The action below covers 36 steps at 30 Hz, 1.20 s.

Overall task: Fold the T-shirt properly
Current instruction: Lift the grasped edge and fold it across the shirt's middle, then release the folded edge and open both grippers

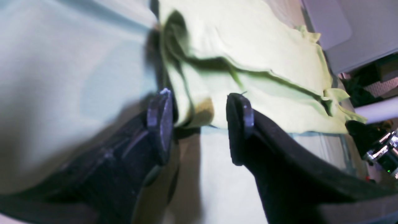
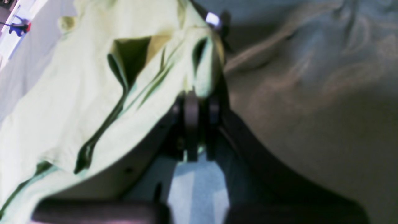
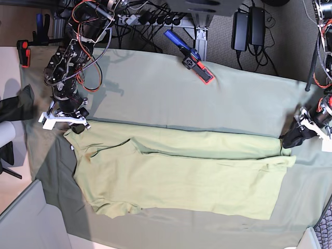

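The pale yellow-green T-shirt (image 3: 181, 176) lies lengthwise across the grey-green table cloth (image 3: 207, 88), its far long edge folded over. My right gripper (image 3: 70, 127) is at the shirt's left end. In the right wrist view this gripper (image 2: 196, 96) is shut on a pinched fold of the T-shirt (image 2: 62, 93). My left gripper (image 3: 293, 140) is at the shirt's right end. In the left wrist view its fingers (image 1: 160, 112) stand apart, so the left gripper (image 1: 200, 99) is open, with a corner of the T-shirt (image 1: 264, 62) lying between them.
A blue and orange clamp (image 3: 192, 57) sits on the cloth's far edge, a red clamp (image 3: 23, 52) at the far left. Cables and power bricks (image 3: 249, 26) lie behind the table. A grey panel (image 3: 26, 223) stands at the near left corner.
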### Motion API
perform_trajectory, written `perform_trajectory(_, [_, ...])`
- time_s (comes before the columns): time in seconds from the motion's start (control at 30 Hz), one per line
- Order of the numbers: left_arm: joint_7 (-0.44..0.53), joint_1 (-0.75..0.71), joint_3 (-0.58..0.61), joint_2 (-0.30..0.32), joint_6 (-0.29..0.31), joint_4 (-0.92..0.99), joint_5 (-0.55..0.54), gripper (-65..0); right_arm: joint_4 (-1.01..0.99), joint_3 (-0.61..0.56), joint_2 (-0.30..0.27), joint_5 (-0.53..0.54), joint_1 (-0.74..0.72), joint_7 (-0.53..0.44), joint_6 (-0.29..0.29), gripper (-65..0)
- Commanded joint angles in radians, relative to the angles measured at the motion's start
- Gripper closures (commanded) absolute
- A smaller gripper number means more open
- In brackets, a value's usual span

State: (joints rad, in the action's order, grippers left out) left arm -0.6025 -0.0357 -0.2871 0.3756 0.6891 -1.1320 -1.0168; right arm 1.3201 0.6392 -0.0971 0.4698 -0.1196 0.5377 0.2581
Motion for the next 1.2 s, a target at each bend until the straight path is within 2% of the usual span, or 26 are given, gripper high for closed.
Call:
perform_trajectory(0.0, [0.008,0.014,0.005,0.005,0.009,-0.014,-0.010,-30.8,0.017,0.000,-0.013,0.005,-0.018,-0.017,0.019,0.0])
perform_trajectory(0.33, [0.016,0.019,0.026,-0.027,0.009,-0.014,-0.010,-29.4,0.017,0.000,-0.013,0.009,-0.018,-0.010,0.019,0.0])
perform_trajectory(0.4, [0.016,0.019,0.026,-0.030,0.009,-0.014,-0.010,-25.9,0.017,0.000,-0.013,0.026,-0.018,-0.010,0.020,0.0])
perform_trajectory(0.5, [0.016,0.023,0.026,-0.029,0.009,-0.014,0.003,-17.3,0.017,0.000,-0.013,0.040,-0.018,-0.010,0.020,0.0])
perform_trajectory(0.6, [0.017,0.025,0.026,-0.029,0.009,-0.014,0.019,-13.8,0.017,0.000,-0.013,0.039,-0.018,-0.009,0.020,0.0])
perform_trajectory(0.8, [0.031,0.056,0.026,-0.028,0.009,-0.014,0.075,0.0,0.017,0.000,-0.013,0.040,-0.018,-0.010,0.020,0.0])
perform_trajectory(1.17, [0.037,0.069,0.027,0.022,0.009,-0.014,0.116,0.0,0.017,0.000,-0.013,0.053,-0.018,-0.006,0.019,0.0])
